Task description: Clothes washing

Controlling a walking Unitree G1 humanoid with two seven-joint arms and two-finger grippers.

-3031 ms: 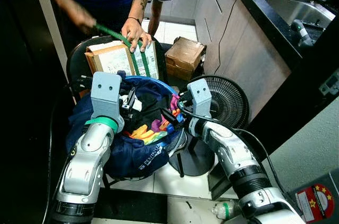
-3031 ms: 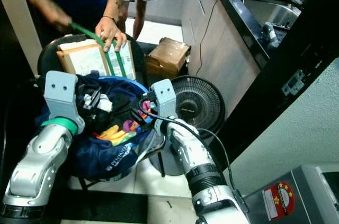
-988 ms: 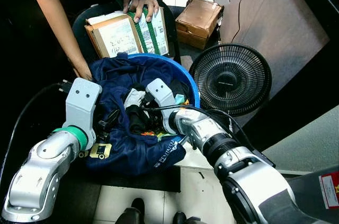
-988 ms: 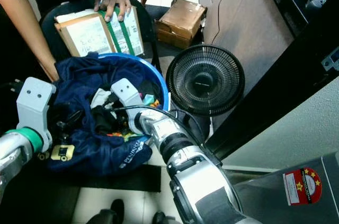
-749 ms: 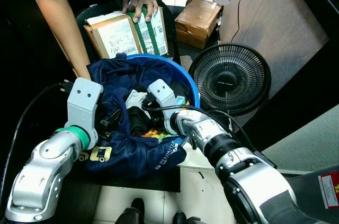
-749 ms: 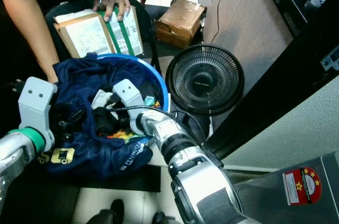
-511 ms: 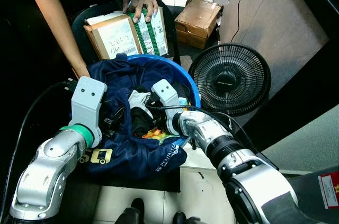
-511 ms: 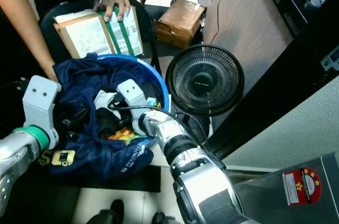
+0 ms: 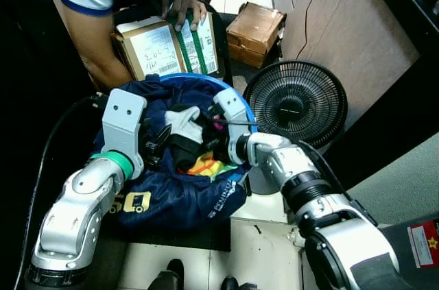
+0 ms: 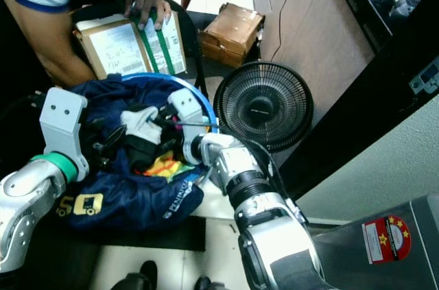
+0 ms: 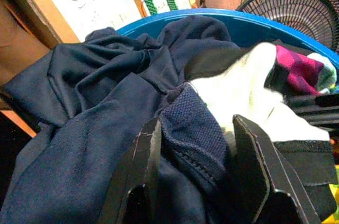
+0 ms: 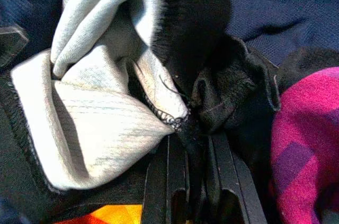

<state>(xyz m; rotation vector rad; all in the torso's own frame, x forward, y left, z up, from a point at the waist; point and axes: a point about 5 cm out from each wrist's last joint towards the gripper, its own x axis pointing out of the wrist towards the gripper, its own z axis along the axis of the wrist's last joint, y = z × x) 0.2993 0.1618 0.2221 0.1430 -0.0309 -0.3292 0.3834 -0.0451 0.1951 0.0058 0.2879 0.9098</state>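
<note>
A blue basin [image 9: 200, 79] holds a heap of clothes. A navy shirt [image 9: 171, 194] drapes over its near rim. On top lie a white-and-black garment [image 9: 184, 122] and a colourful one [image 9: 206, 165]. My left gripper [image 9: 154, 146] is on the heap's left side, and its fingers [image 11: 151, 150] clamp a thick fold of the navy shirt [image 11: 190, 128]. My right gripper [image 9: 207, 136] reaches in from the right, shut on the black edge of the white-and-black garment [image 12: 106, 118], which bunches over its fingers [image 12: 169, 171].
A person leans in behind the basin, one hand [image 9: 182, 3] on a cardboard box [image 9: 154, 46] on a black chair. A black fan [image 9: 296, 103] stands right of the basin. A brown box [image 9: 255, 26] sits on the floor by the cabinets [image 9: 329, 22]. A black cable [image 9: 58, 136] runs at left.
The right gripper has moved down and sideways into the heap. The left arm has moved down a little. The person has leaned in at top left.
</note>
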